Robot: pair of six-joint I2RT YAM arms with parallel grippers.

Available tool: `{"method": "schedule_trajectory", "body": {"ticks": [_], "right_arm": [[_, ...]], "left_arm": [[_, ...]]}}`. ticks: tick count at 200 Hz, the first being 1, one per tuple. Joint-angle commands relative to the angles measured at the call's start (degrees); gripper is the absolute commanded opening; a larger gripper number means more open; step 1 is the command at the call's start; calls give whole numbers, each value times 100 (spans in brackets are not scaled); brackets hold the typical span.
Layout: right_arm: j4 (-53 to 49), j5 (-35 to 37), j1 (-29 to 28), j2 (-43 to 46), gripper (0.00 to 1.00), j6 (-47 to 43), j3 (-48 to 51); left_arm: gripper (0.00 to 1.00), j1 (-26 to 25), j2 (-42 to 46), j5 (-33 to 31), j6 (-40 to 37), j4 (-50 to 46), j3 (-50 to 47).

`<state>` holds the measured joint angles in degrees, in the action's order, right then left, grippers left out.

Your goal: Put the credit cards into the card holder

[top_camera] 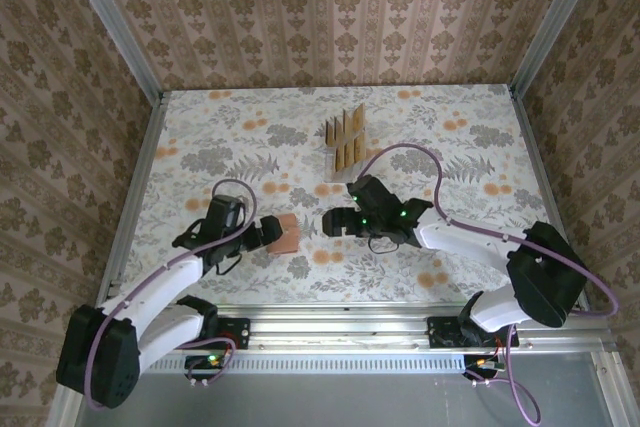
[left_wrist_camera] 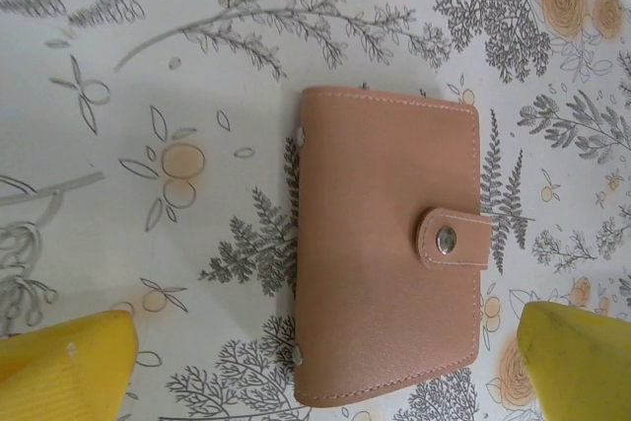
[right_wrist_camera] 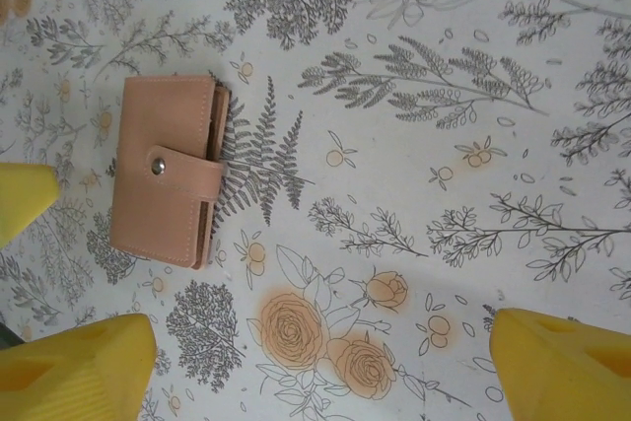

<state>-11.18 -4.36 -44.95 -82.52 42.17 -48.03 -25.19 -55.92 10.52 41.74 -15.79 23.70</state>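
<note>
On the floral-print tabletop (top_camera: 200, 127), a flat salmon card holder (left_wrist_camera: 386, 244) lies snapped shut (stitched edge, metal stud); thin tan credit cards (top_camera: 347, 137) stand beyond; left gripper (left_wrist_camera: 325, 362) and right gripper (right_wrist_camera: 315, 362) gape apart.

Floral counter (top_camera: 200, 147), two items.
Closed card holder (top_camera: 287, 234) lies flat near front; stand (top_camera: 336, 164) of upright credit cards (top_camera: 347, 135) farther back.

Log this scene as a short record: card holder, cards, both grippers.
card holder: closed, strap snapped, lying flat on the table
credit cards: standing on edge in a row, far middle of the table
left gripper: open, above the card holder, fingers clear of it
right gripper: open, over bare table beside the card holder
</note>
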Motion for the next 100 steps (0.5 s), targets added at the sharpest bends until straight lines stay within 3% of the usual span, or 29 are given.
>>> {"method": "schedule_trajectory", "body": {"ticks": [1, 100], "right_arm": [[496, -196, -31, -112, 87, 313, 202], [801, -515, 188, -195, 77, 230, 412]], "left_arm": [[100, -59, 21, 106, 382, 513, -138], [100, -1033, -995, -339, 691, 1365, 203]]}}
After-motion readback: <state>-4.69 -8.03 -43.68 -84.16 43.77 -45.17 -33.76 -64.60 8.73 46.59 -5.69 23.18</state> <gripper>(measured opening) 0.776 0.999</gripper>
